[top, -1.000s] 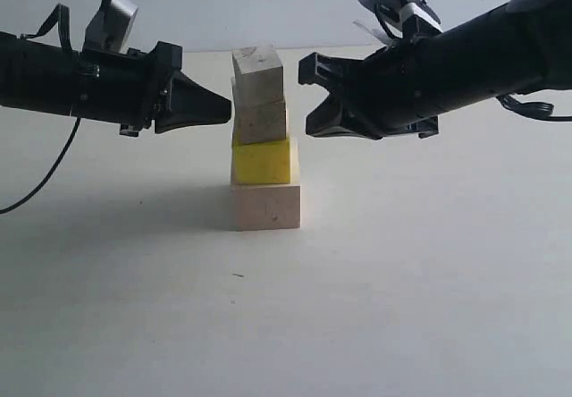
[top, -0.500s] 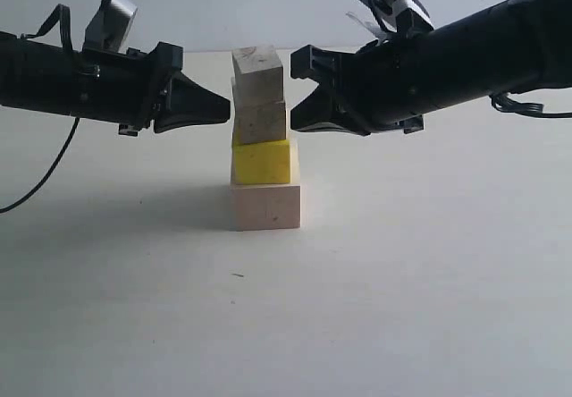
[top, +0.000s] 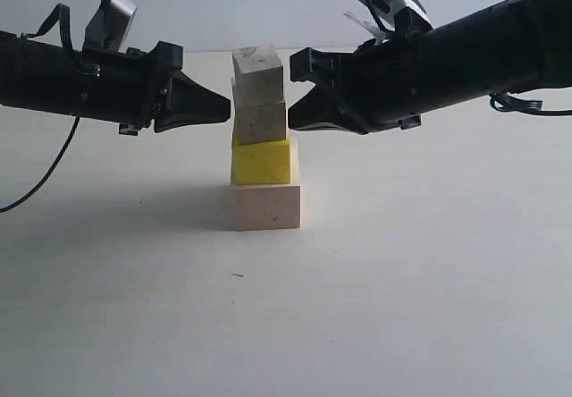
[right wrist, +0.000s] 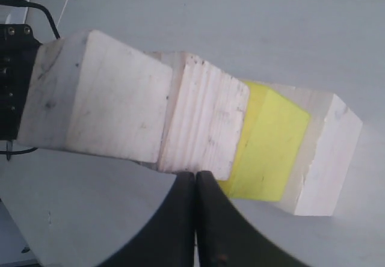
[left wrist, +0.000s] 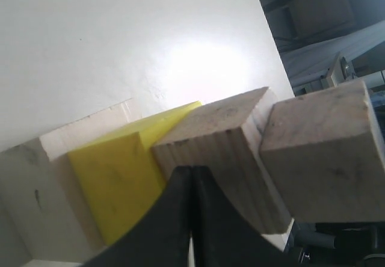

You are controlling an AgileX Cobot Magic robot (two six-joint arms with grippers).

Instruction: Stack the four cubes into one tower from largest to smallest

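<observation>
Tower (top: 263, 138) stood complete near the middle of the pale table (top: 402, 308), four cubes in one column. Big bare wood cube (top: 266, 206) sat at the base, the yellow cube (top: 262, 162) on it and set toward the base's left side, then the third cube (top: 262, 122) of greyish wood, and the top cube (top: 258, 76) of greyish wood turned slightly off square. Left gripper (top: 228, 106) came in level from the left, its jaws pressed together and holding nothing, tip at about the seam between the top two cubes; touching or just beside, could not tell. Right gripper (top: 290, 122) reached in from the right, jaws also pressed together and empty, tip at the right edge of the third cube, contact unclear. In both wrist views the closed black fingers met in one thin line pointing at the third cube's side. The table was plain off-white and matte, with soft shadows under the arms and beside the base. A bare light wall (top: 268, 4) ran behind it. A black cable (top: 45, 182) drooped from the left arm. The left wrist view showed dark beams (left wrist: 325, 14) beyond the table edge.
</observation>
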